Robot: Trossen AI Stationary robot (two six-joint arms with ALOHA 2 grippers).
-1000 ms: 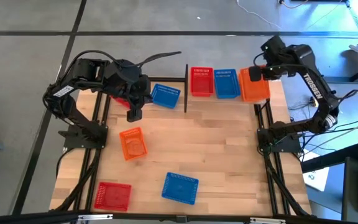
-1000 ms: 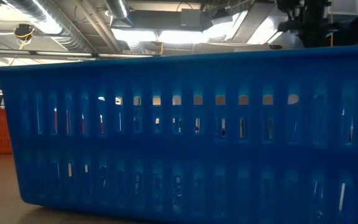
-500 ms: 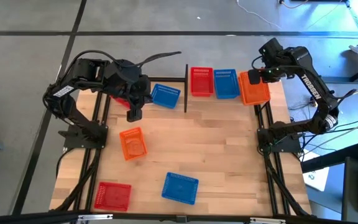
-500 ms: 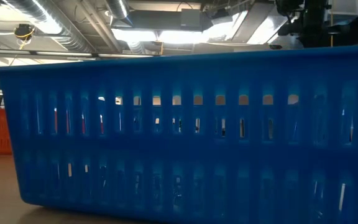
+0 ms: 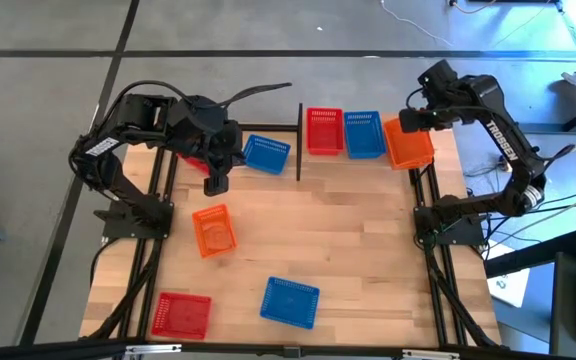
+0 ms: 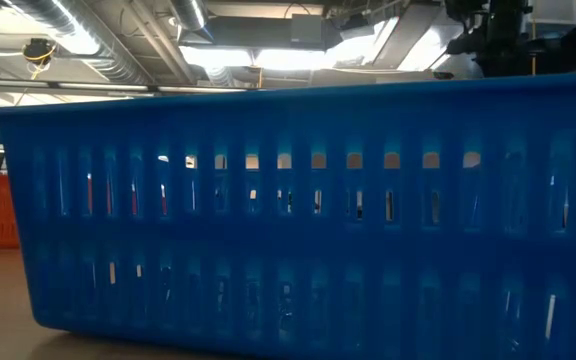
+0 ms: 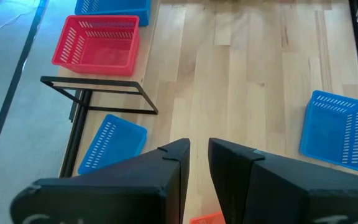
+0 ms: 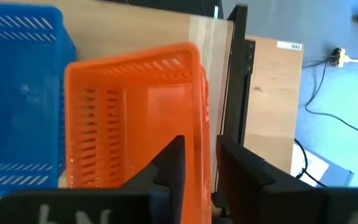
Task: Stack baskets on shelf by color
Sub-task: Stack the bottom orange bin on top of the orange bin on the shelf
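Right gripper (image 8: 197, 163) stood above the orange lattice plastic basket (image 5: 409, 141) on the pale wooden shelf (image 5: 438, 140), fingers slightly apart straddling its wall; best lift straight up, clear.

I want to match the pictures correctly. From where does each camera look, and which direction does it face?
High: above, straight down; both arms, shelf.
Low: table height, filled by a blue basket.
Left wrist: past left gripper at open shelf.
Right wrist: past right gripper at orange basket.
Shared: high shows that orange basket.
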